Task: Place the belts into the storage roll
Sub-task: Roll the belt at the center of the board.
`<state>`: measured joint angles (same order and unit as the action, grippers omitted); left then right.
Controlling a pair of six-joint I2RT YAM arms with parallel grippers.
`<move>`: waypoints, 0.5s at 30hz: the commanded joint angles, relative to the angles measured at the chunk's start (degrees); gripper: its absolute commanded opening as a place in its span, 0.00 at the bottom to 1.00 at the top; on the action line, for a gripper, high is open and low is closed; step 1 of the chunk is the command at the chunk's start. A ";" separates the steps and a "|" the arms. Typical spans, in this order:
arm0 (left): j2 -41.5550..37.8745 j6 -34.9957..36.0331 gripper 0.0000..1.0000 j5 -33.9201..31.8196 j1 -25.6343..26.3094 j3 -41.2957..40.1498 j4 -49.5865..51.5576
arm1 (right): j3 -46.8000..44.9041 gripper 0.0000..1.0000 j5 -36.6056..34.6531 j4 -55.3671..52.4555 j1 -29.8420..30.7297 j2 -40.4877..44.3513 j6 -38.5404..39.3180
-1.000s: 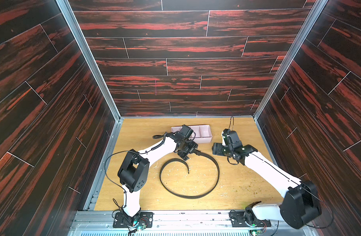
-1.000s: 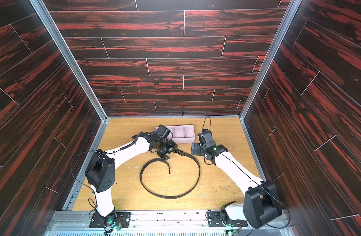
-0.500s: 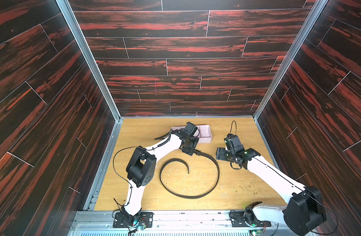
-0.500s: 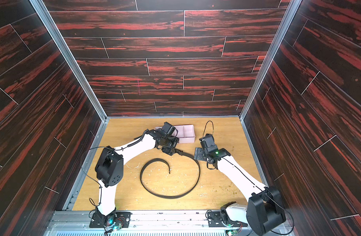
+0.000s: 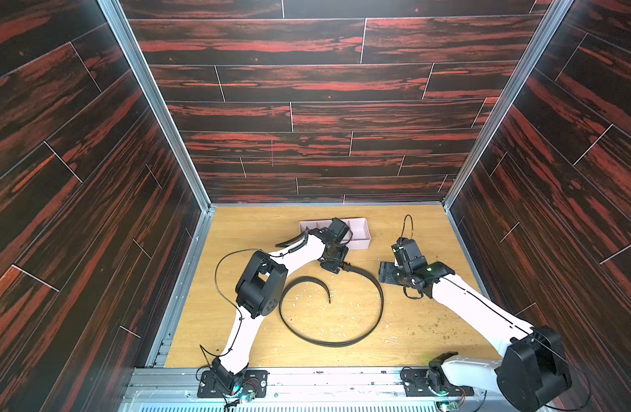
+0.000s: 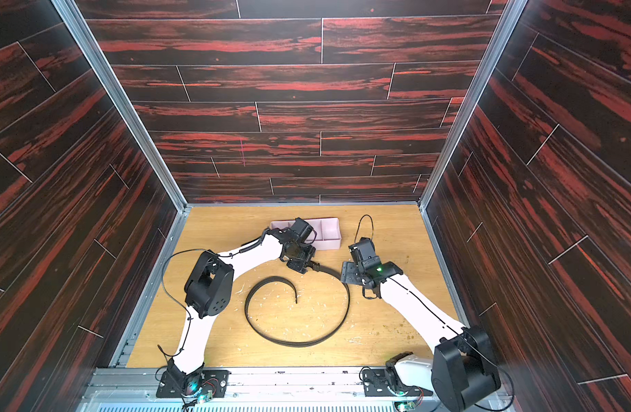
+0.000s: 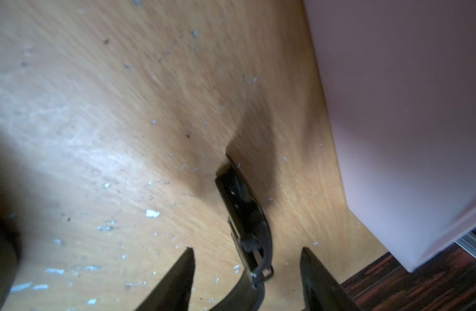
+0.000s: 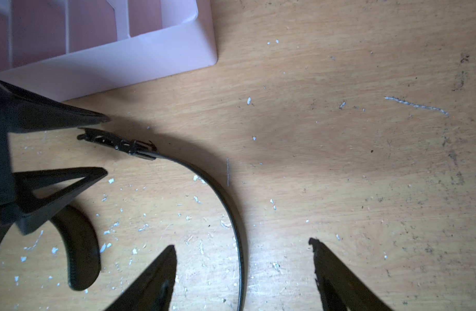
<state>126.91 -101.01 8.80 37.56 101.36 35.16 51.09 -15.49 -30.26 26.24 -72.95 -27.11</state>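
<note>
On the table (image 5: 424, 321) the belt (image 5: 328, 344) sprawls in an open spiral, outside the storage roll (image 5: 360, 245) at its 12 o'clock. Right gripper (image 8: 242, 243), jaws wide and empty, hovers at 2 o'clock; left gripper (image 7: 247, 249) straddles the buckle (image 7: 245, 210) unclamped, probably to begin rolling from there
</note>
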 commanded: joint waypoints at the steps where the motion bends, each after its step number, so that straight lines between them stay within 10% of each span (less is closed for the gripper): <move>1: 1.23 0.27 0.57 -0.53 -0.03 1.64 2.57 | -1.06 0.79 2.37 -0.16 0.08 1.40 1.30; 15: 1.17 4.17 0.17 -0.99 -2.75 -2.07 2.85 | -9.56 0.70 13.29 16.90 10.83 1.97 8.28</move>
<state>129.99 -98.41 9.06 35.88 101.25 34.85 42.22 -4.73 -20.34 34.39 -70.39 -20.62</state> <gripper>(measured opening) 0.191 0.697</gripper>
